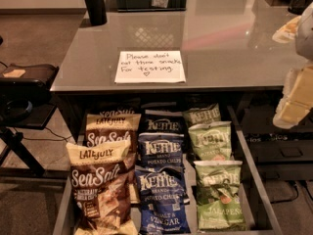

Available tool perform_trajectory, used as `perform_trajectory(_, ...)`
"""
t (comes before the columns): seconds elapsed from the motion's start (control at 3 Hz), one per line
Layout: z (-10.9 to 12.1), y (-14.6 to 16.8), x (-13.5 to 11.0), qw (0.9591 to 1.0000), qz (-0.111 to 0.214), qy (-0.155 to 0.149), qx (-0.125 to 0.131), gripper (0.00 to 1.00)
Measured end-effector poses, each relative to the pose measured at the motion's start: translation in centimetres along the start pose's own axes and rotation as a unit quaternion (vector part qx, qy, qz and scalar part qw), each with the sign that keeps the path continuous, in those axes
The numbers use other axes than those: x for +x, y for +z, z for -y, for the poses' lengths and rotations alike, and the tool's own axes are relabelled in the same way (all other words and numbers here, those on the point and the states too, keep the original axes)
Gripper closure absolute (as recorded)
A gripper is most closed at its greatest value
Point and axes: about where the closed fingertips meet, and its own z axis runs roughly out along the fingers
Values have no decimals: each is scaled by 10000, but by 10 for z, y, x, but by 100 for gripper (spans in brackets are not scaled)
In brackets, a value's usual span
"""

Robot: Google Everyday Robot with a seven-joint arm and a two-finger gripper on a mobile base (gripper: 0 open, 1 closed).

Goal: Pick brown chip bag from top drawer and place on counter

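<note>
Now your gripper [296, 99] hovers at right edge, open; the brown chip bag [100, 190] lies lower left, lengthwise up-frame.

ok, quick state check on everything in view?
Drawer: pulled open, stocked with three rows.
Front brown chip bag: lying in left row, untouched.
Blue bags: middle row, in drawer.
Green bags: right row, in drawer.
Note: flat on counter.
Gripper: right edge of view, above drawer's right side, off the bags.
</note>
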Motion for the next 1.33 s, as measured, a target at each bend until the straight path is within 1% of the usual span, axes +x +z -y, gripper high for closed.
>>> perform_trajectory(0.33,0,0,0,10000,0,0,0,0)
perform_trajectory(0.67,0,0,0,10000,2,0,0,19)
perform_trajectory(1.0,-12,9,-18,9996,261,44,-79,43)
perform_trajectory(1.33,-34,31,-46,9967,673,219,-402,66)
